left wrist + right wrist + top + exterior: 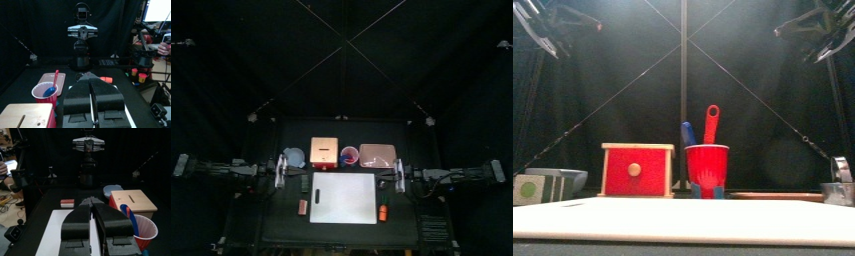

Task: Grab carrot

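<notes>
1. White board point(344, 197) lies nearest the front camera, short of the table's front edge; every place below is given from it.
2. At the board's right edge, toward the front, lies the carrot point(382, 212), its long axis running along that edge; it shows again past the left jaws in the left wrist view point(106, 80).
3. Just off the board's right rear corner hovers the right gripper point(400, 178), jaws together, holding nothing; it is the nearer arm, and the carrot lies just in front of it.
4. Off the left rear corner hovers the left gripper point(281, 172), jaws together as well, empty.
5. A reddish-brown piece point(303, 207) lies at the board's left edge: not the target.
6. Behind the board stand a red-faced box point(637, 170) and a red cup point(707, 170) with utensils; black table, black curtains around.
</notes>
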Tool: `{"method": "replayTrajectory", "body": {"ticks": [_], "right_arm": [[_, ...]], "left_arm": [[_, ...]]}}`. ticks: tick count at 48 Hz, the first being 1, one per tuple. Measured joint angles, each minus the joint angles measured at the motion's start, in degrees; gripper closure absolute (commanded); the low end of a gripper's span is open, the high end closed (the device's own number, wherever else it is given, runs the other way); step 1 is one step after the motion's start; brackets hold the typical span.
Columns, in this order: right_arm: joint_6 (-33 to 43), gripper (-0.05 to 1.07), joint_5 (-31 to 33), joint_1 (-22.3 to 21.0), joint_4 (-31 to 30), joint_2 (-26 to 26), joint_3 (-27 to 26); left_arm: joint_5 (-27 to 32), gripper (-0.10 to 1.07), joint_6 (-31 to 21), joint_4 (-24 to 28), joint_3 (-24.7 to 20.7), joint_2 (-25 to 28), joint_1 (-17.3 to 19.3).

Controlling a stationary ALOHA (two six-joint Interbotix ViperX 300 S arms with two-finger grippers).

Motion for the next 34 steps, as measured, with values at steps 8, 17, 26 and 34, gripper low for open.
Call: {"method": "replayTrajectory", "body": {"ticks": [8,17,26,34], "right_arm": [[2.9,1.0,1.58,1.58,4.04,0.0,-0.09],[10.99,1.0,9.23,4.04,12.39,0.09,-0.26],[20.57,0.99,23.03,8.0,18.72,1.23,-2.46],[30.41,0.95,36.65,10.28,21.53,3.96,-4.39]], "left_arm": [[-0.09,1.01,-0.09,-0.18,0.44,0.44,0.09],[-0.18,0.97,-0.09,-0.26,0.44,0.53,0.09],[-0.26,0.94,-0.09,-0.53,0.44,0.62,0.09],[-0.26,0.89,-0.09,-1.14,0.79,0.62,0.09]]}}
